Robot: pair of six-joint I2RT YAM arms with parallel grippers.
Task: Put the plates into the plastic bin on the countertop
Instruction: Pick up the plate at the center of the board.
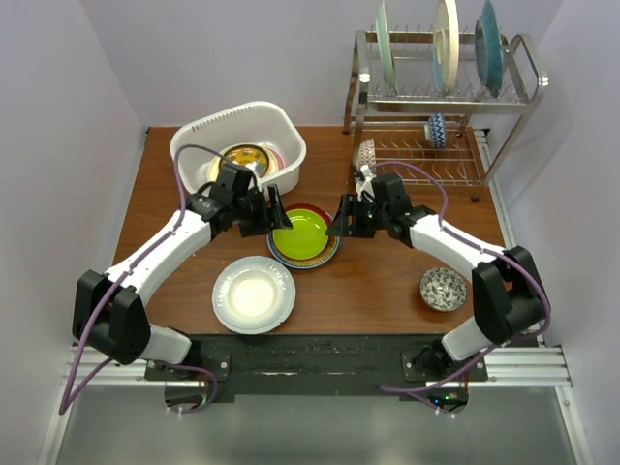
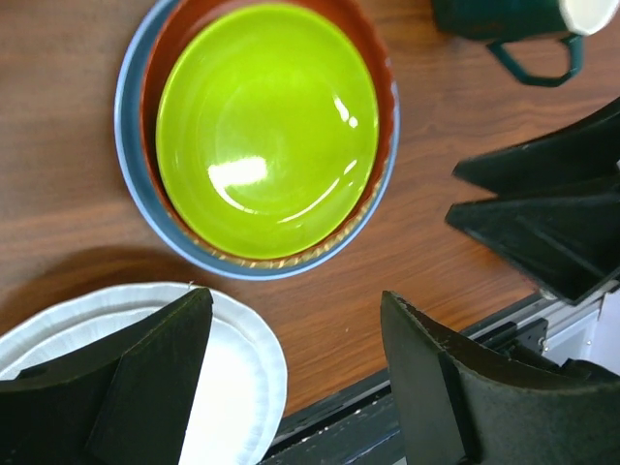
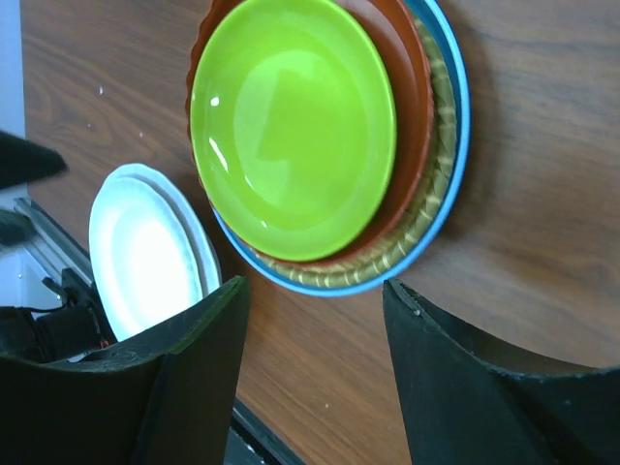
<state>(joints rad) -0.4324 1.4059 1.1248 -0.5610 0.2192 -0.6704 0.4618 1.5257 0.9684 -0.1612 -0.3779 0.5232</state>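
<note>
A stack of plates (image 1: pixel 303 235) lies mid-countertop (image 1: pixel 387 281): a lime plate (image 2: pixel 266 126) (image 3: pixel 291 126) on top, then red-brown, yellow patterned and blue-rimmed ones. A white plate (image 1: pixel 253 294) (image 2: pixel 237 387) (image 3: pixel 145 252) lies nearer the front. The white plastic bin (image 1: pixel 194 136) at the back left holds a gold-centred plate (image 1: pixel 244 158) and a pink one. My left gripper (image 1: pixel 274 213) (image 2: pixel 295 320) hangs open at the stack's left edge. My right gripper (image 1: pixel 341 221) (image 3: pixel 315 300) hangs open at its right edge. Neither holds anything.
A steel wire rack (image 1: pixel 436 97) at the back right carries three upright plates and a small bowl. Another patterned bowl (image 1: pixel 443 289) sits at the front right. A dark green mug (image 2: pixel 513 24) stands beside the stack, close to the right gripper.
</note>
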